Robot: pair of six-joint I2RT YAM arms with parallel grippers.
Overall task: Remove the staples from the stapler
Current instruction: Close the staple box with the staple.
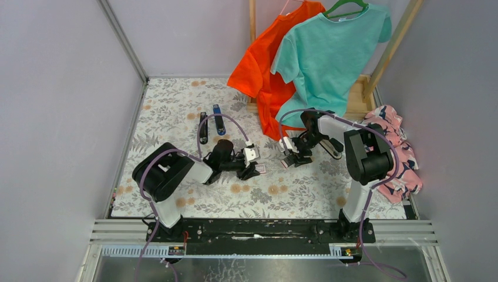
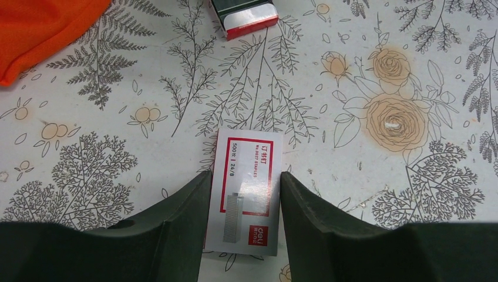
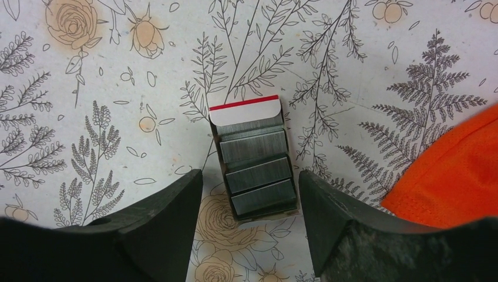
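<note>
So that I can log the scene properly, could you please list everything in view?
tablecloth: one, white floral, covering the table
orange T-shirt: one, orange, hanging at the back
teal T-shirt: one, teal, overlapping the orange one
wooden rack: one, pale wood, back right
patterned cloth: one, pink, right edge
stapler: one, black, back left-centre
bar: one, blue and black, right of the stapler
box sleeve: one, red and white, flat between left jaws
staple tray: one, red-edged, open, between right jaws
staple blocks: four, silvery, in the tray
left jaws: dark, hugging the sleeve's sides; contact unclear
right jaws: dark, open, astride the tray
</note>
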